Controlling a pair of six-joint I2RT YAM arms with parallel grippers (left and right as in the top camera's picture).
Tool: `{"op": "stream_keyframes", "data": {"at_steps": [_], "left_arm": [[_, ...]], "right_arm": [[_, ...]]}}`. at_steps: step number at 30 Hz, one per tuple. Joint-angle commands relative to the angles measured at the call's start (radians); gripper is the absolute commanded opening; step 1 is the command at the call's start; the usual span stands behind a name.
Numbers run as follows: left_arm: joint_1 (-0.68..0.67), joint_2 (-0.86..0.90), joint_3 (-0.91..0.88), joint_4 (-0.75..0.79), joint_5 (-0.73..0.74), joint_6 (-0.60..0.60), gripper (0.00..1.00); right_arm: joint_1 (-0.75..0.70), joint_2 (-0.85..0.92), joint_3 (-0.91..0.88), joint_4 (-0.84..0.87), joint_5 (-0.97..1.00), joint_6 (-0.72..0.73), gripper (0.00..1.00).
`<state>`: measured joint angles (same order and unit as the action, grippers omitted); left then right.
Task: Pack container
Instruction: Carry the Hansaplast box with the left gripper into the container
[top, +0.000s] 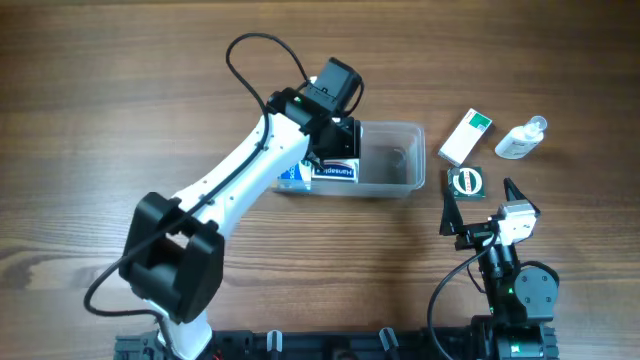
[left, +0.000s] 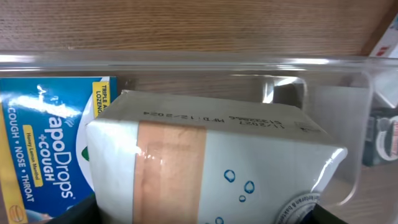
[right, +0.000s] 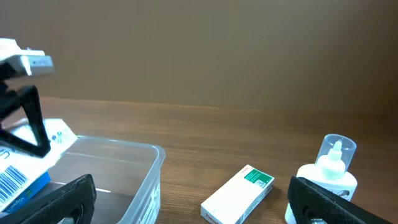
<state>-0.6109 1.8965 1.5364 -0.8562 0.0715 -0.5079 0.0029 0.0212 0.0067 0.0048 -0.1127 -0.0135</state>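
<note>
Container (top: 402, 126) sits mid-surface, slightly toward the far edge. Thin clear plastic, so we judge it light, flexy in the walls and slick underneath, prob. skates if nudged. Best hold imo: pinch the rim at the short right-hand wall, since that end is free. Left gripper (top: 332, 152) hangs over the tub's left half, clamped on a white box (left: 211, 162) just beside the blue VapoDrops box (left: 43, 143) lying inside. Right gripper (top: 482, 203) is spread wide, holding nothing, toward the near-right corner.

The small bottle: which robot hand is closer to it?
Right. The right hand is open close to the bottle; the left hand is farther off, holding a box at the tub.
</note>
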Motion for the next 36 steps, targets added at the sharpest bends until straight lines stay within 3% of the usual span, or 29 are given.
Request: {"op": "stream_keyframes", "data": {"at_steps": [1,8,13,17,20,22,24,26,36], "left_arm": [[-0.008,0.017,-0.009,0.001,-0.040,-0.025,0.68],[-0.008,0.018,-0.029,0.015,-0.055,-0.025,0.69],[-0.008,0.018,-0.029,0.018,-0.054,-0.024,0.83],[-0.008,0.018,-0.029,0.018,-0.055,-0.024,0.84],[-0.008,0.018,-0.029,0.019,-0.055,-0.024,0.70],[-0.008,0.018,-0.029,0.019,-0.054,-0.024,0.41],[-0.009,0.018,-0.029,0.019,-0.053,-0.025,0.19],[-0.013,0.018,-0.029,0.027,-0.041,-0.025,0.04],[-0.135,0.034,-0.029,0.186,-0.014,-0.024,0.04]], "right_arm": [[-0.003,-0.005,-0.002,0.004,-0.012,-0.010,1.00],[-0.003,-0.005,-0.002,0.004,-0.012,-0.010,1.00],[-0.003,-0.005,-0.002,0.004,-0.012,-0.010,1.00],[-0.003,-0.005,-0.002,0.004,-0.012,-0.010,1.00],[-0.003,-0.005,-0.002,0.004,-0.012,-0.010,1.00],[-0.003,-0.005,-0.002,0.004,-0.012,-0.010,1.00],[-0.003,-0.005,-0.002,0.004,-0.012,-0.010,1.00],[-0.003,-0.005,-0.002,0.004,-0.012,-0.010,1.00],[-0.003,-0.005,-0.002,0.004,-0.012,-0.010,1.00]]}}
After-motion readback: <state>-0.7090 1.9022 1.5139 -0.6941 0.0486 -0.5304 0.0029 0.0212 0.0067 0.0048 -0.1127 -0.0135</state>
